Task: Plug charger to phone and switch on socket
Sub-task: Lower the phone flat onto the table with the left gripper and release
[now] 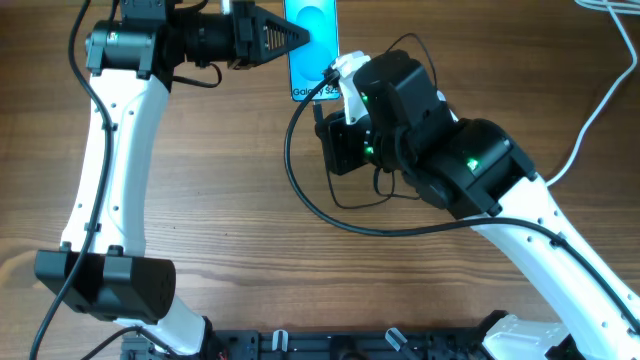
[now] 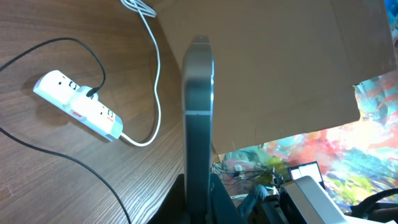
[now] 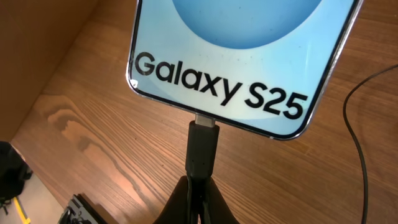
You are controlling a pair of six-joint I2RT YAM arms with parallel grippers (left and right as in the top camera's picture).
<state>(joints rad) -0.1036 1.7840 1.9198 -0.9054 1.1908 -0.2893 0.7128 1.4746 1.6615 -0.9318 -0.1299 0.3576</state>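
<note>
Wood-grain table [image 1: 230,200], cardboard wall at the far side. Left gripper [image 1: 298,38] is clamped on the phone [image 1: 312,30] at the far middle, screen up. Right gripper [image 3: 198,186] is pinched tight on the charger [image 3: 203,149] connector. Its metal tip meets the port in the phone's near edge and seems part-way in, though depth is hard to judge. Socket [image 2: 78,106] lies on the table well apart from the phone, white plug in it; switch state is too small to read.

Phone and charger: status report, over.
Left claw shut on phone. Right claw shut on charger, tip in phone's port, some metal showing. Socket lies apart, no claw near.
</note>
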